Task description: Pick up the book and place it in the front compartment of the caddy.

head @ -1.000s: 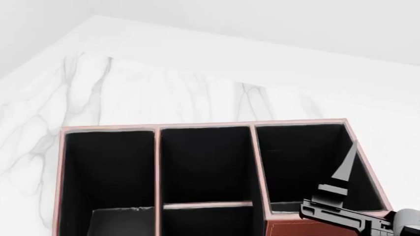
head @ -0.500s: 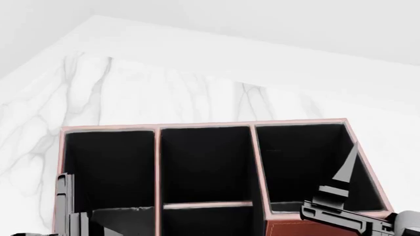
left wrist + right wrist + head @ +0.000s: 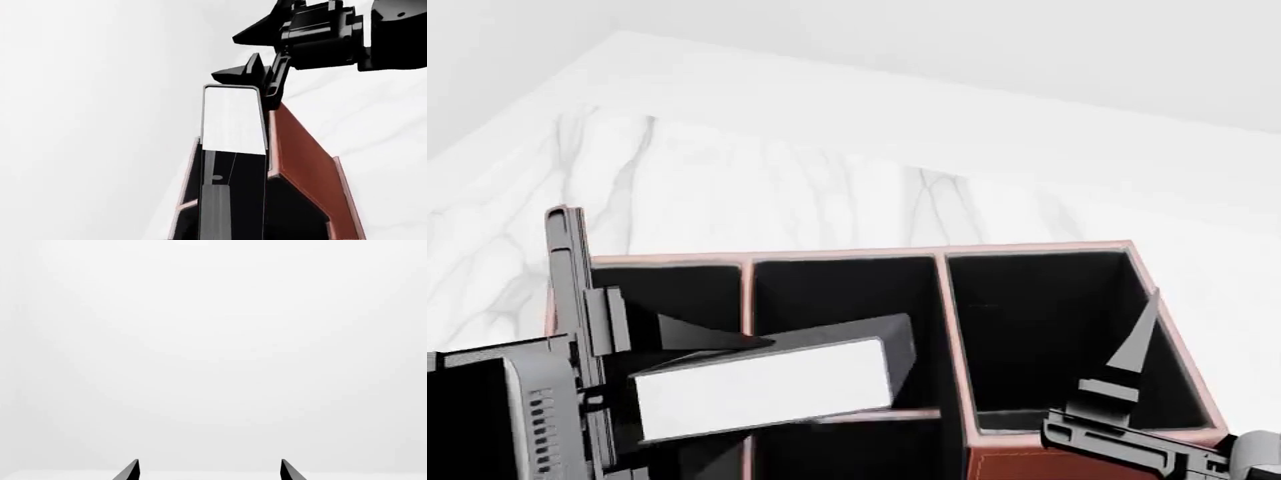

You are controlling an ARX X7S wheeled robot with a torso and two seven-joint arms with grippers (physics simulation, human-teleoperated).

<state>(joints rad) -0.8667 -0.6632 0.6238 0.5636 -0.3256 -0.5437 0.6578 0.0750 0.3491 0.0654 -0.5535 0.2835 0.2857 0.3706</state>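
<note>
head view: book [image 3: 761, 388] above caddy [image 3: 941, 300] rims

White marble table [image 3: 761, 180], caddy [image 3: 1054, 465] (reddish-brown)

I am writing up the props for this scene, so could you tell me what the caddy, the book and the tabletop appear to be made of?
Caddy: reddish-brown, leather-look outer wall with a faint sheen; matte black lining, pale pinkish rims.
Book: black cover, plain white page edge, probably paper or card; held in the left gripper.
Tabletop: white with grey veining, marble-look; as a render, real material stays uncertain.
</note>
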